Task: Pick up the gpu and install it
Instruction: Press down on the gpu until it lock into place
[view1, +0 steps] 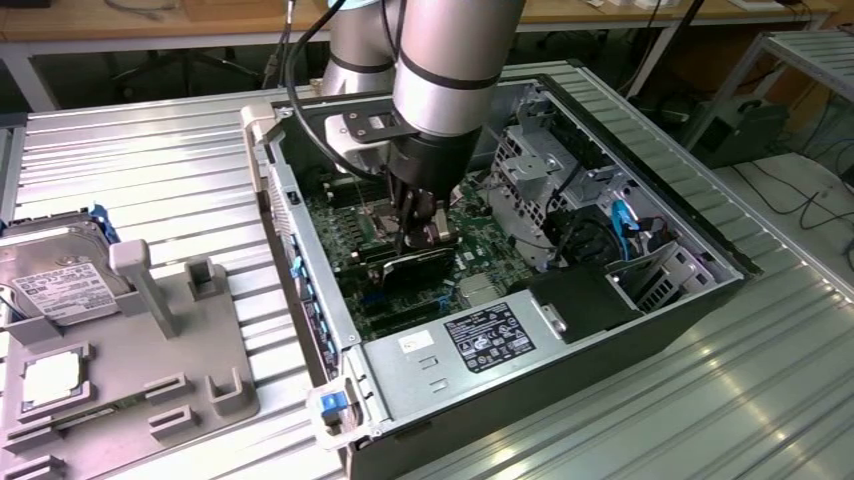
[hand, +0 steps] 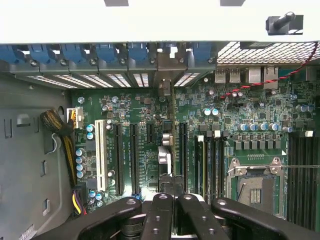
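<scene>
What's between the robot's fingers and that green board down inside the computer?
The gpu: in the exterior view it sits as a dark card under the fingers, over the motherboard; in the wrist view it runs edge-on among the black slots.

No text is legible on any label.

Open black computer case (view1: 694, 300) on a ribbed metal table (view1: 160, 160).
Inside lie a green motherboard (hand: 250, 115), its white expansion slot (hand: 100, 155) and an empty silver processor socket (hand: 255, 180). At the exterior view's left, a grey plastic fixture (view1: 147, 370) carries a boxy silver hard drive (view1: 54, 275) and a small square silver processor chip (view1: 51, 380).
</scene>
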